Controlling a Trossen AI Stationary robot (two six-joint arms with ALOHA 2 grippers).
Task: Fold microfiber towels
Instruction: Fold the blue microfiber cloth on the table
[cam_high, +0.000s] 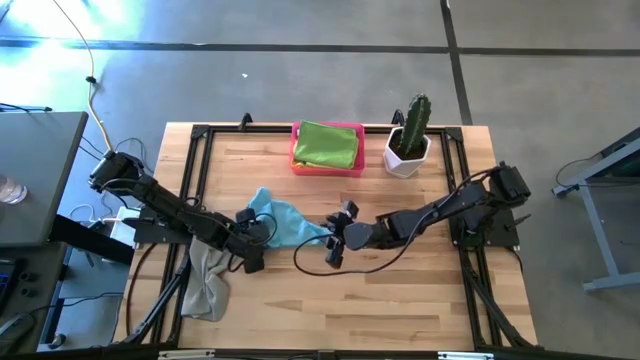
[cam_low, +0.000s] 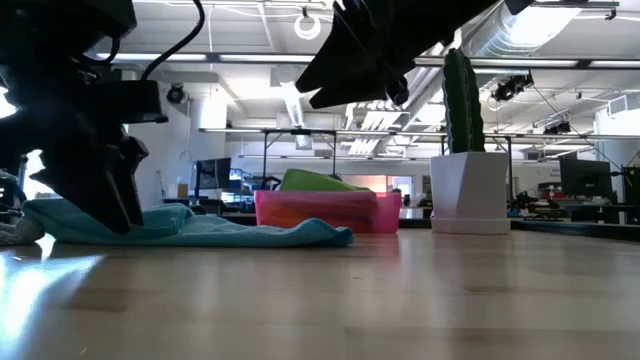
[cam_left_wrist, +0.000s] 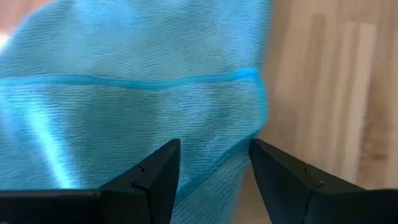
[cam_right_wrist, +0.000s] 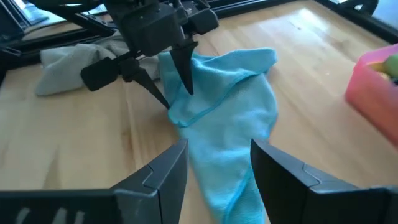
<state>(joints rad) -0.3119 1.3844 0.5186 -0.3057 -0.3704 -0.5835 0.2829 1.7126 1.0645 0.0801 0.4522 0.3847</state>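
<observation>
A light blue towel (cam_high: 285, 222) lies crumpled on the wood at the table's middle. My left gripper (cam_right_wrist: 178, 98) stands open at its left end, pointing steeply down, one finger over the cloth (cam_left_wrist: 124, 93) and one over bare wood. My right gripper (cam_high: 335, 245) hangs open above the towel's right end (cam_right_wrist: 236, 155), well clear of the table in the low view. A grey towel (cam_high: 205, 280) lies bunched at the near left, partly under the left arm. A lime green towel (cam_high: 325, 143) sits in the pink tray (cam_high: 297, 165). My left gripper comes down on the light blue towel's hemmed left edge (cam_left_wrist: 249, 118) from above, slanting, its open fingers on either side of that edge. The fingertips (cam_right_wrist: 188, 88) reach cloth level, but I cannot tell whether they touch it. The towel lies slack on the table.
A cactus in a white pot (cam_high: 408, 140) stands at the far right beside the pink tray (cam_low: 320, 212). A black frame (cam_high: 190, 170) runs around the tabletop. Bare wood (cam_high: 400, 300) lies along the near edge and near right.
</observation>
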